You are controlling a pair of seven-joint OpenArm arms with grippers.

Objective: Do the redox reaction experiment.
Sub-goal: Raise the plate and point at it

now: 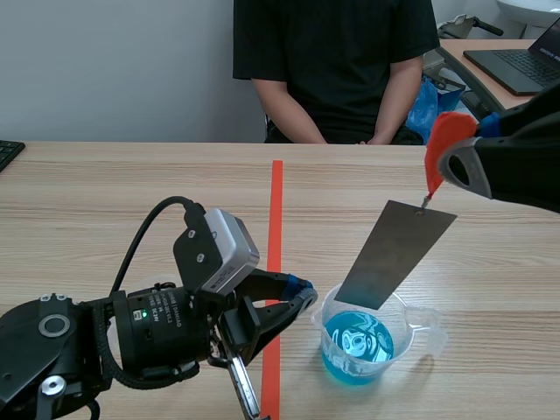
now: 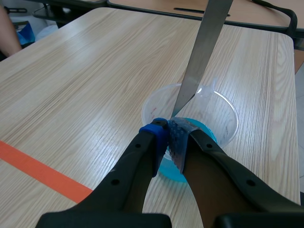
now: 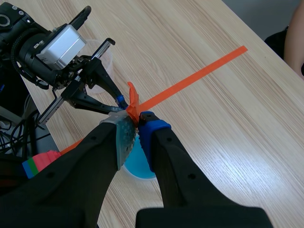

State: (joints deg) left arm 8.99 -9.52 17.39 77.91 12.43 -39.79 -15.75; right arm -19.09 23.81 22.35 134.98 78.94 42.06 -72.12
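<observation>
Left claw [image 2: 170,135] shut beside the beaker [image 2: 227,118]. Beaker sits on the surface [image 1: 131,201], just right of the tape line [image 1: 276,210]. Right claw [image 3: 136,121] clamped on orange clip [image 1: 444,140]. Metal plate [image 1: 395,254] hangs tilted from the clip, lower end inside the beaker. Can't tell if it touches the blue liquid [image 1: 350,359].

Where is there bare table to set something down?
Bare table lies left of the tape line, beyond the left arm, and on the far side between that line and the metal strip. It is crowded around the beaker: the left gripper is shut beside it, and the strip hangs over it from the orange clip in the right gripper.
</observation>
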